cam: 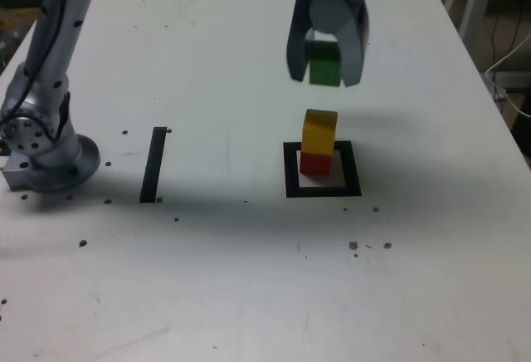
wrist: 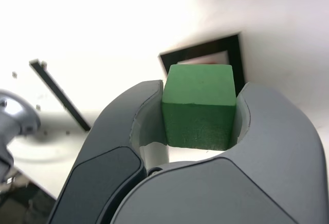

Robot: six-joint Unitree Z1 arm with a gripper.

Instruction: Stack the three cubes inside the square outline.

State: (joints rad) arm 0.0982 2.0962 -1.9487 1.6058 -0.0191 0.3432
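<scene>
no readable text, no labels, no numbers, no signs

**2 Views Share the Square Outline (cam: 291, 181)**

The exterior view looks obliquely down from above the surface (cam: 224, 295), far enough back to take in the arm base (cam: 54, 158) and the far edge. The wrist view faces down past the pincer (wrist: 200, 103), with the green cube (wrist: 199, 106) very near the lens. Both views include these 5 things, plus the black tape strip (cam: 153, 165).

There are three cubes (cam: 318, 134), one square outline (cam: 352, 171) and one straight black strip (cam: 153, 165).
</scene>
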